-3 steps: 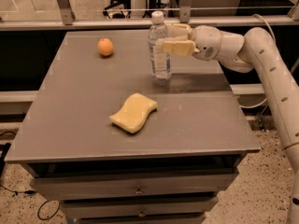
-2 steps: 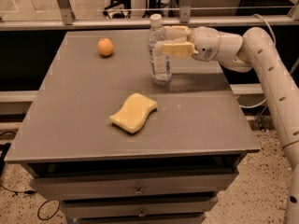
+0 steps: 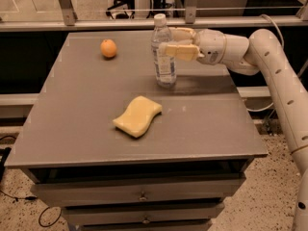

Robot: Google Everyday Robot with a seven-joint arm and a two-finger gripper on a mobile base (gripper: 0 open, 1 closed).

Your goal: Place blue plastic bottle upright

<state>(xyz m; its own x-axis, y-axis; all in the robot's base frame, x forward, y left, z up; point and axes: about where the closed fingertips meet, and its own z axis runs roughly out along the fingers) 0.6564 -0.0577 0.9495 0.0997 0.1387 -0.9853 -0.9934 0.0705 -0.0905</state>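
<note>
Blue plastic bottle (image 3: 165, 69) stands straight on table (image 3: 72, 119), near back edge, bottom looks flat down. Gripper (image 3: 167, 40) opens around bottle up high, one finger each side. Good way: let go slow, pull arm straight back, no bump. Orange (image 3: 109, 48), sponge (image 3: 138, 116) well apart

Jaws around bottle (image 3: 165, 70); sponge (image 3: 138, 116) before, orange (image 3: 109, 48) left.
</note>
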